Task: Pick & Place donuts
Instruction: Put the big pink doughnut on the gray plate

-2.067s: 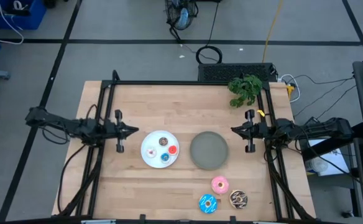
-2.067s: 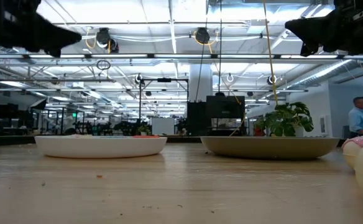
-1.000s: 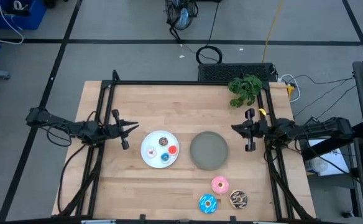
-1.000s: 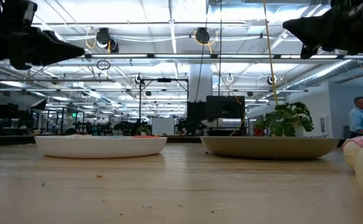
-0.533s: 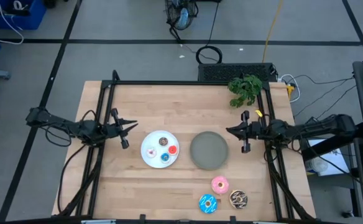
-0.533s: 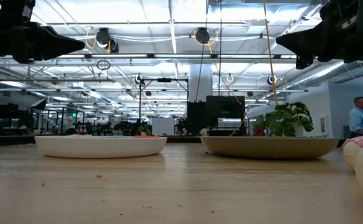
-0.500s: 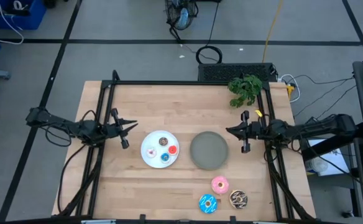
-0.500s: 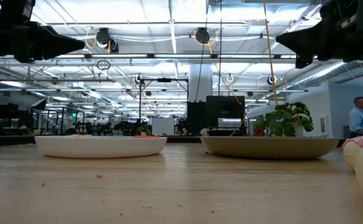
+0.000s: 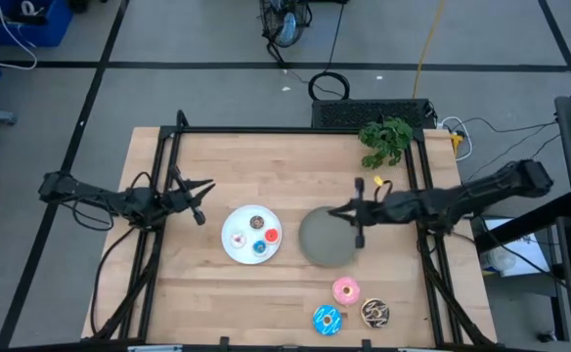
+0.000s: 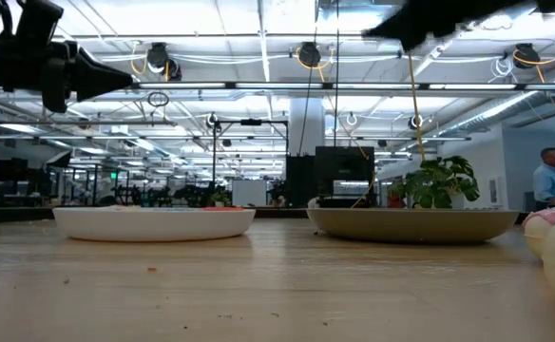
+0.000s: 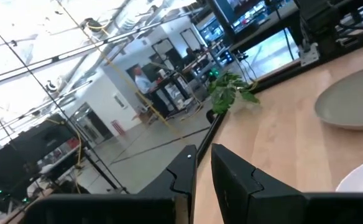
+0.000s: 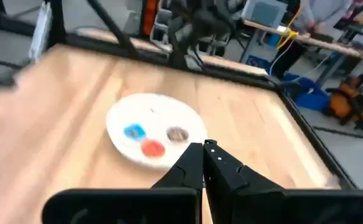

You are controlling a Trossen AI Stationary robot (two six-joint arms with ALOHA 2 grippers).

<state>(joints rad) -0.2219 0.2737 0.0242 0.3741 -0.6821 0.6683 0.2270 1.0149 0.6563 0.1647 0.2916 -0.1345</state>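
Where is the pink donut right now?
In the high view, the pink donut lies on the table's near right part, just below the grey plate, above the blue sprinkled and chocolate sprinkled donuts.

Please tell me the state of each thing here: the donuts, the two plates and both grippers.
Small donuts: four, lying on the white plate.
White plate: holds the small donuts.
Grey plate: holds nothing.
Larger donuts: three, on the table.
Left gripper: holds nothing, above the table.
Right gripper: jaws shut, holds nothing, above the grey plate.

Open-plan robotics lab — wooden bench (image 9: 266, 166) in black frame, ceiling strip lights (image 10: 258, 87), monitor rows — cables on floor.
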